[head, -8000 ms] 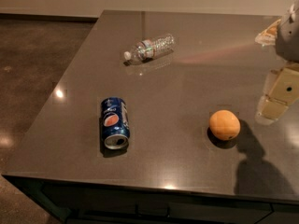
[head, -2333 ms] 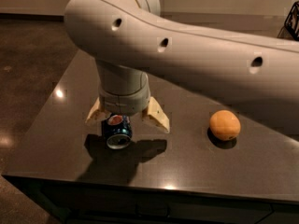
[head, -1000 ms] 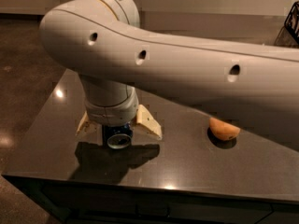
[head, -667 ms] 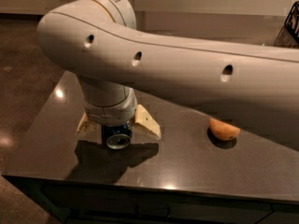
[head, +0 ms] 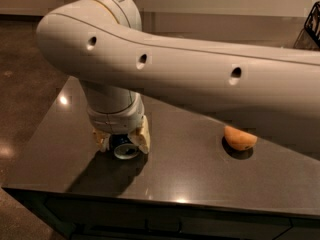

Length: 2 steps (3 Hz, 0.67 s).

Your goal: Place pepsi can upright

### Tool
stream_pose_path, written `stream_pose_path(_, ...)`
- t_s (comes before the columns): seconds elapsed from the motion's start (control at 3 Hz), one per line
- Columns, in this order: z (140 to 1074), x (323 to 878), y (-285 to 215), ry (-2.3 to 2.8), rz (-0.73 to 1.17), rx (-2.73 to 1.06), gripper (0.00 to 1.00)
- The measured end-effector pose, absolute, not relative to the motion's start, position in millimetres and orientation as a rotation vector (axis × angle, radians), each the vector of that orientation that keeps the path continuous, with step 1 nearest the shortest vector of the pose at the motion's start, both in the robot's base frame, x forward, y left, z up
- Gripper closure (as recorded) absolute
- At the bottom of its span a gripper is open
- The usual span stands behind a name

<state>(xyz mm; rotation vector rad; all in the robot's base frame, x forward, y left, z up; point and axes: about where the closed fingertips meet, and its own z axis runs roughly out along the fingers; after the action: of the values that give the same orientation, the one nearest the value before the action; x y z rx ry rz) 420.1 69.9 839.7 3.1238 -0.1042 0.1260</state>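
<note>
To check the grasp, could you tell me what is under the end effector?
The end effector sits low near the table's front edge, closing on the lying can. Only the can's silver end and part of its blue side show; the wrist covers the rest.

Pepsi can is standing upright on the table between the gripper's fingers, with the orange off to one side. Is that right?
Not quite. The camera view shows the pepsi can lying on its side, silver end toward the camera. The rest holds: the gripper is closing around it on the table, with the orange apart.
</note>
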Motion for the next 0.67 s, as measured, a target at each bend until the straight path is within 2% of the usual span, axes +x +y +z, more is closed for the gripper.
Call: stream_pose_path(0.67, 863.9, 423.8, 79.0, -0.288, 0.017, 3.197, 0.85)
